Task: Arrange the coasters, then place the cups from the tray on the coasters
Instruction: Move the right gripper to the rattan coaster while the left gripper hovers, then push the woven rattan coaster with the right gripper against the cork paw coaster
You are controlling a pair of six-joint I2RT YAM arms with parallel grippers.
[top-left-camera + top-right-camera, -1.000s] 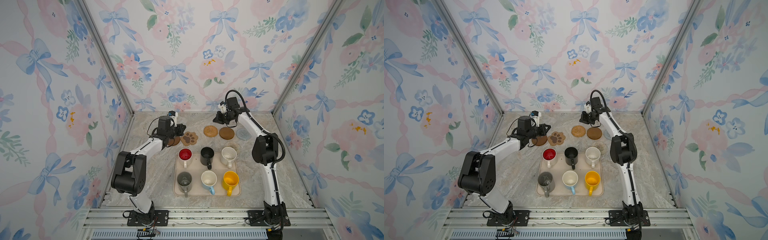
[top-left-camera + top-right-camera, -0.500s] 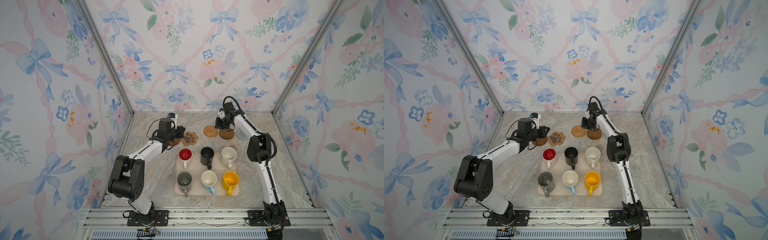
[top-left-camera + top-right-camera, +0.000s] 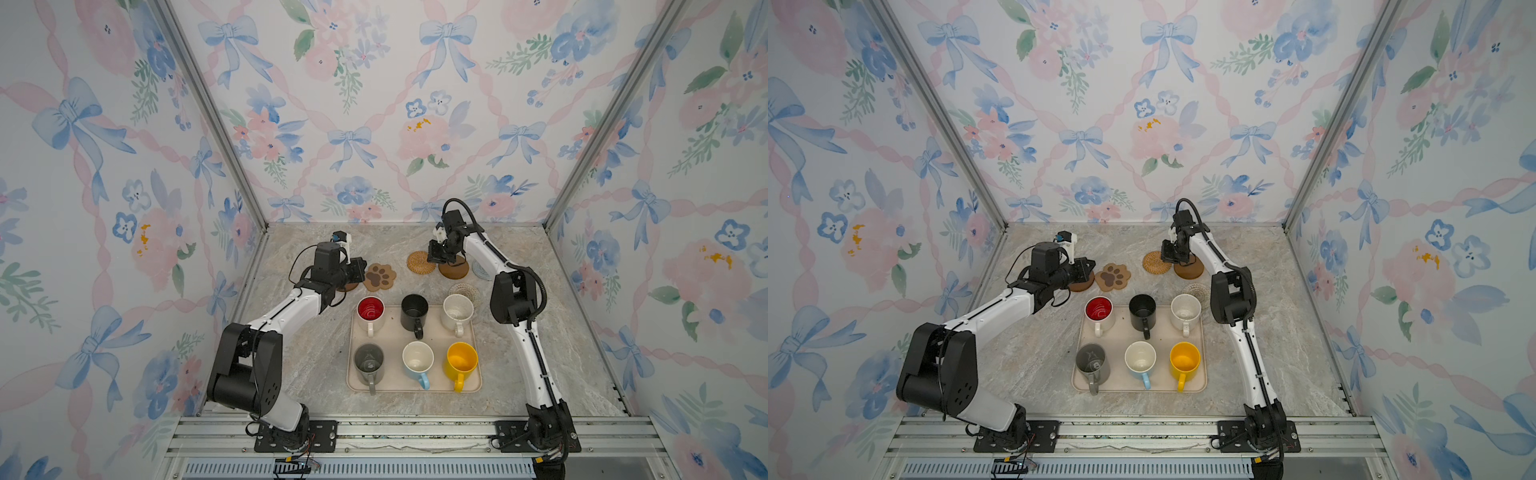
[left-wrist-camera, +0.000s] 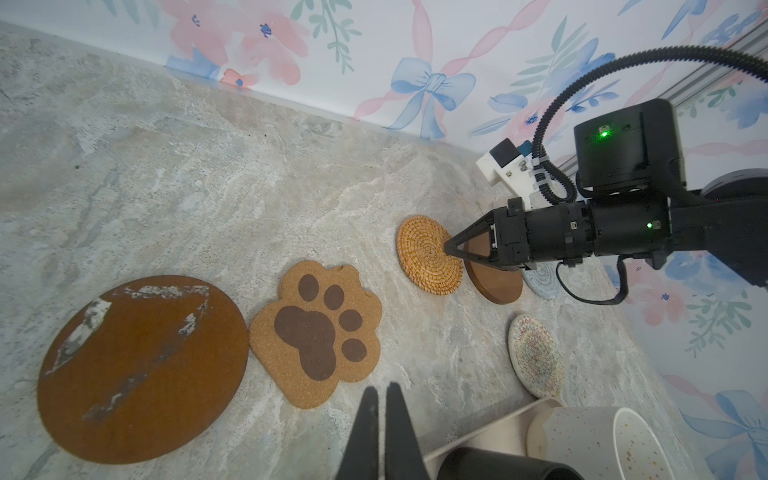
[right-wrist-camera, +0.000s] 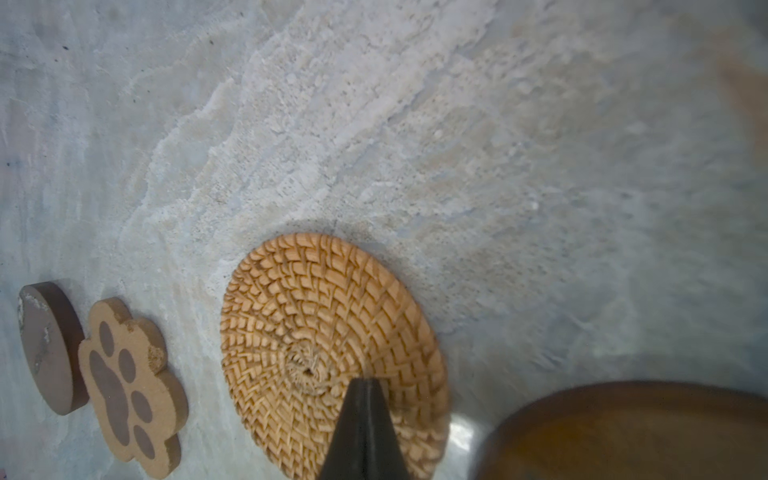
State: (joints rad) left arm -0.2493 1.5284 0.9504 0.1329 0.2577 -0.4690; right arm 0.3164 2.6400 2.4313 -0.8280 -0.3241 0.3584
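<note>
Six coasters lie behind the tray: a dark brown disc (image 3: 348,286), a paw shape (image 3: 379,277), a rattan round (image 3: 420,262), a second brown disc (image 3: 454,269), a blue-grey round (image 3: 482,272) and a cream woven round (image 3: 464,291). My right gripper (image 5: 365,381) is shut with its tip resting on the rattan round (image 5: 332,332). My left gripper (image 4: 381,388) is shut and empty, hovering well above the table near the paw coaster (image 4: 318,328). The beige tray (image 3: 395,332) holds red-lined (image 3: 370,309), black (image 3: 414,309), speckled (image 3: 458,309), grey (image 3: 368,361), light blue (image 3: 417,358) and yellow (image 3: 461,359) cups.
Wallpapered walls close in the marble table on three sides, with the back wall just behind the coasters. The right arm's elbow (image 3: 513,299) stands beside the tray's right rim, close to the cream woven coaster. Bare marble lies either side of the tray.
My right gripper has come down from above the table onto the rattan coaster. The left gripper has crept slightly back towards its base. The coasters and cups have not shifted.
</note>
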